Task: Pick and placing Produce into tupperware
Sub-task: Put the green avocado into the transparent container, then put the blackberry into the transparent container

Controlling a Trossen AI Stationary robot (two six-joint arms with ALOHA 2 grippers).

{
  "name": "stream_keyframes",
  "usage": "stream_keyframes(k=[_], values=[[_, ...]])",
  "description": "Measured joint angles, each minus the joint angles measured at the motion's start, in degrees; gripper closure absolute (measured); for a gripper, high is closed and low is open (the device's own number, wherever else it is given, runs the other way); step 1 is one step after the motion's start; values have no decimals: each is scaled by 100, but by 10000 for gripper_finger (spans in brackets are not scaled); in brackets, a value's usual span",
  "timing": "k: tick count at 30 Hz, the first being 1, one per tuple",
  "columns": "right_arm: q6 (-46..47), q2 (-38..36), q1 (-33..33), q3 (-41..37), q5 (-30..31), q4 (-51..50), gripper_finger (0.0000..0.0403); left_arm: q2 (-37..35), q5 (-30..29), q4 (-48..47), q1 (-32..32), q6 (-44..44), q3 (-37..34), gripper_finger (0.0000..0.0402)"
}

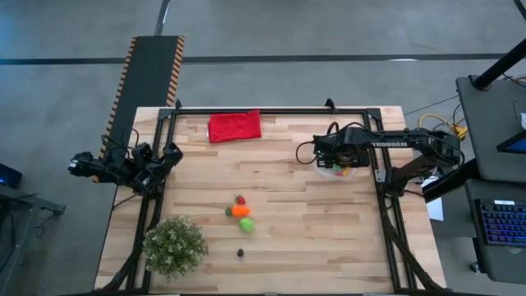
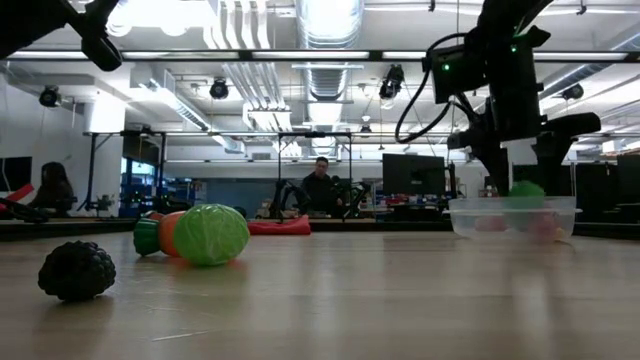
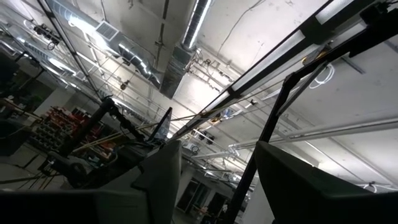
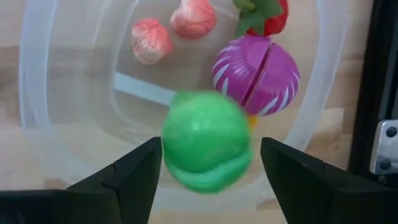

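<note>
Right gripper [image 4: 208, 165] hung open over the clear tupperware [image 1: 337, 170] at right of the high view, a green piece [image 4: 206, 148] between its spread fingers, untouched | tub held pink, magenta, red produce | left gripper [image 1: 168, 156] parked at the table's left edge, open | more produce [image 1: 240, 210] lay mid-table.

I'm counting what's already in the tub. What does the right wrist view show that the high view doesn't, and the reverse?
Clear only in the right wrist view: the tub's contents, two pink pieces, a purple piece, a red one, and a blurred green piece between the open right end effector's fingers. Only the high view: four pieces loose mid-table, the red cloth, the plant, the left end effector at the table's left edge. Both: the tub.
</note>
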Motion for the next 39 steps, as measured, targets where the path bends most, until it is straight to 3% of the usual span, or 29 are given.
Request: stream_keyframes(k=[11,21,29,39], values=[[-258,-25,60,78,3,126,102,0,-288,-4,0,3,0,210],[-790,288,1423,1830,-251,786,113,0,-284,-7,0,2,0,210],[-2341,1999,3056,3830,365,859,113,-2,19,-6,0,-7,0,210],[-2819,4715,3908,6214,501,844,113,-2,329,5,0,-17,0,210]])
